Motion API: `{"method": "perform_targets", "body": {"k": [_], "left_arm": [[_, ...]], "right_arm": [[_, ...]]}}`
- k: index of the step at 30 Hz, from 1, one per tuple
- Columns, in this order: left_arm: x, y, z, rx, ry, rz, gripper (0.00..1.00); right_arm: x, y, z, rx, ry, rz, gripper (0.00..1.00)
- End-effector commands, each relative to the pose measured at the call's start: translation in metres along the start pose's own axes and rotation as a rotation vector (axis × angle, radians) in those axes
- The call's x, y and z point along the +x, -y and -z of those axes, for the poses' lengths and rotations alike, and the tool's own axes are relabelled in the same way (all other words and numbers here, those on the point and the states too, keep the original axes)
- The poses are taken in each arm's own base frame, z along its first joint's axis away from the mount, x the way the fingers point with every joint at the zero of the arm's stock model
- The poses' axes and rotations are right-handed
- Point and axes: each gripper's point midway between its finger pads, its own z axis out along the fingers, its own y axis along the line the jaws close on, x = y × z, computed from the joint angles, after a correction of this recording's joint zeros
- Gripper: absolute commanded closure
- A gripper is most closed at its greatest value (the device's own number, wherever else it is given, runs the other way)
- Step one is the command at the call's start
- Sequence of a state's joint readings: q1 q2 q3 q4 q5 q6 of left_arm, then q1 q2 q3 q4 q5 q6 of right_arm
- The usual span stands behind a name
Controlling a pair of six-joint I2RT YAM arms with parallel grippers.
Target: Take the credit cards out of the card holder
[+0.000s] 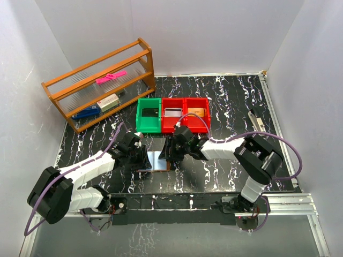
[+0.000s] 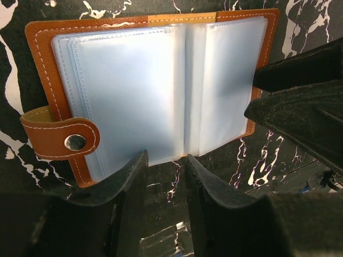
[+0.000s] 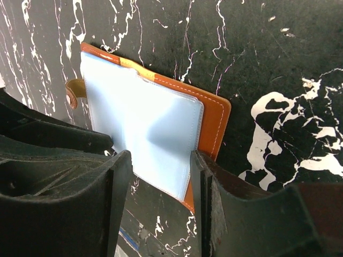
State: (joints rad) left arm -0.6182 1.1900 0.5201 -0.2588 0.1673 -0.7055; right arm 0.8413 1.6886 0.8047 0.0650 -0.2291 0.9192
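Note:
The card holder (image 1: 158,161) lies open and flat on the black marbled table. Its pale blue sleeves (image 2: 134,85) sit inside a brown rim, with a snap tab (image 2: 61,138) on one side. I see no credit cards in the sleeves. My left gripper (image 2: 165,160) stands open at the holder's near edge, only table between its fingers. My right gripper (image 3: 159,158) is open over the opposite half (image 3: 144,118), with a sleeve corner in the gap and one finger (image 3: 206,176) touching the brown rim. A silver-grey card (image 1: 172,112) and a gold-orange card (image 1: 196,111) lie in the red bins.
A green bin (image 1: 140,119) and two red bins (image 1: 183,124) stand in a row just behind the holder. A wooden rack (image 1: 102,83) with a pink item (image 1: 111,77) is at the back left. A pale tool (image 1: 257,120) lies at the right. Both grippers crowd the holder (image 1: 143,157) (image 1: 171,154).

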Motion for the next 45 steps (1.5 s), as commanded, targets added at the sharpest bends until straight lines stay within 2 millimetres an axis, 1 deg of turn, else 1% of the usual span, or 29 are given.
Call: {"method": "perform_targets", "body": {"k": [1,4,10,12,14,15,18,19,21,23,24,26,28,30,31,32,35,36,37,39,40,41,42,43,45], "left_arm": [[0.003,-0.003,0.003,-0.006,-0.006,-0.011,0.68],[0.002,-0.003,0.004,-0.010,0.001,-0.008,0.68],[0.001,-0.004,0.004,-0.015,0.002,-0.014,0.69],[0.001,-0.005,0.004,-0.023,0.002,-0.013,0.69],[-0.001,-0.006,0.008,-0.034,0.012,-0.010,0.69],[-0.004,-0.004,0.012,-0.036,0.021,-0.010,0.65],[-0.016,0.000,0.028,-0.046,0.076,-0.023,0.46],[-0.020,0.000,0.033,-0.054,0.091,-0.027,0.43],[-0.026,-0.001,0.040,-0.075,0.118,-0.036,0.41],[-0.024,-0.005,0.036,-0.082,0.113,-0.038,0.40],[-0.022,-0.006,0.032,-0.083,0.103,-0.038,0.40],[-0.016,-0.007,0.023,-0.082,0.063,-0.034,0.46],[-0.007,-0.007,0.011,-0.065,0.017,-0.030,0.48],[-0.002,-0.013,0.004,-0.087,-0.004,-0.021,0.51],[0.000,-0.016,0.003,-0.095,-0.012,-0.019,0.54],[0.001,-0.017,0.002,-0.095,-0.016,-0.020,0.56],[0.006,-0.015,0.000,-0.072,-0.025,-0.018,0.59],[0.007,-0.016,-0.001,-0.070,-0.029,-0.017,0.61],[0.008,-0.016,-0.001,-0.070,-0.033,-0.017,0.62],[0.011,-0.017,-0.003,-0.066,-0.042,-0.015,0.64],[0.012,-0.017,-0.003,-0.065,-0.044,-0.014,0.64],[0.012,-0.018,-0.002,-0.069,-0.045,-0.014,0.64],[0.012,-0.019,-0.001,-0.074,-0.041,-0.013,0.65],[0.010,-0.019,0.000,-0.081,-0.033,-0.012,0.65],[0.006,-0.020,0.003,-0.093,-0.010,-0.010,0.64]], "right_arm": [[-0.005,0.009,0.003,0.078,0.056,-0.016,0.53],[-0.009,0.013,0.006,0.120,0.070,-0.001,0.52],[-0.002,0.010,0.003,0.126,0.054,0.015,0.56],[-0.003,0.006,0.008,0.156,0.087,0.028,0.56],[-0.005,0.002,0.014,0.139,0.111,0.025,0.54],[-0.006,-0.001,0.014,0.125,0.117,0.027,0.54],[-0.004,0.007,0.008,0.172,0.089,0.037,0.55],[-0.003,0.009,0.006,0.181,0.080,0.036,0.55],[-0.001,0.008,0.002,0.165,0.072,0.034,0.55],[0.002,0.008,0.001,0.154,0.068,0.019,0.57],[0.002,0.008,0.000,0.154,0.070,0.014,0.57],[0.003,0.006,0.000,0.137,0.068,0.010,0.60],[0.007,0.003,-0.003,0.110,0.054,0.001,0.62],[0.010,0.002,-0.006,0.089,0.043,-0.020,0.66],[0.010,-0.001,-0.007,0.069,0.044,-0.033,0.68],[0.011,-0.005,-0.007,0.043,0.042,-0.045,0.69],[0.008,-0.025,-0.006,-0.067,0.057,-0.068,0.74],[0.007,-0.032,-0.006,-0.097,0.062,-0.071,0.75],[0.004,-0.037,-0.006,-0.117,0.067,-0.071,0.77],[0.000,-0.048,-0.006,-0.151,0.067,-0.060,0.84],[-0.004,-0.051,-0.007,-0.149,0.077,-0.050,0.92],[-0.007,-0.050,-0.008,-0.123,0.085,-0.036,1.00],[-0.010,-0.047,-0.009,-0.085,0.097,-0.018,1.00],[-0.010,-0.034,-0.010,0.003,0.096,0.001,1.00],[-0.019,-0.010,-0.008,0.185,0.140,0.067,1.00]]}}
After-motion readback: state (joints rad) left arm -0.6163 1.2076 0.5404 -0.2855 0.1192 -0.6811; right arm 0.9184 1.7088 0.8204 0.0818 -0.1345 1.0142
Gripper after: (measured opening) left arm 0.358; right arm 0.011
